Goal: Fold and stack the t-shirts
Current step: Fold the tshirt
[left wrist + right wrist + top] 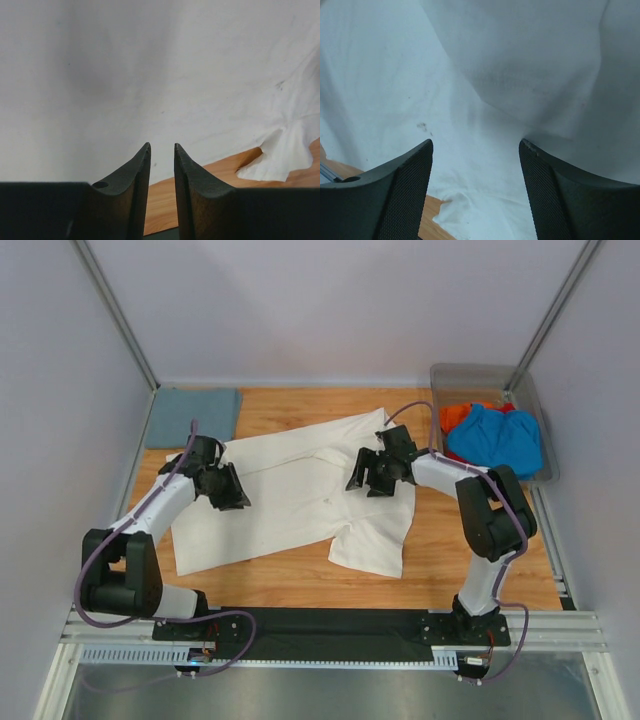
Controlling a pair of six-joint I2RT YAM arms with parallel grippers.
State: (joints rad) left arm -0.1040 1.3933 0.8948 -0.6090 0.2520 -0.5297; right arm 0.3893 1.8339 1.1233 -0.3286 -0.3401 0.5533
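The top view is taking in the whole table [300,585]. The cream-white t-shirt [290,500] is lying spread across the middle, with one sleeve reaching toward 5 o'clock. A folded grey-blue t-shirt [195,412] is sitting in the 10 o'clock corner. At 2 o'clock the clear bin [470,368] is holding a bright blue t-shirt [500,440] and an orange-red t-shirt [455,417].

Neither wrist camera is showing any of those. Each is filling with cream-white cloth and a strip of bare wood.

The wrist views are giving what the top view is hiding, which is the gap between the fingers. The left gripper [161,146] is sitting over the shirt's 9 o'clock side, its jaws standing a narrow slit apart and pinching nothing. A crumpled cloth edge is lying toward its 4 o'clock.

The right gripper [475,142] is sitting over the shirt's 2 o'clock part, its jaws spread wide and gripping nothing, with a soft fold running beneath them. Whether either gripper's fingertips are touching the fabric cannot be told.
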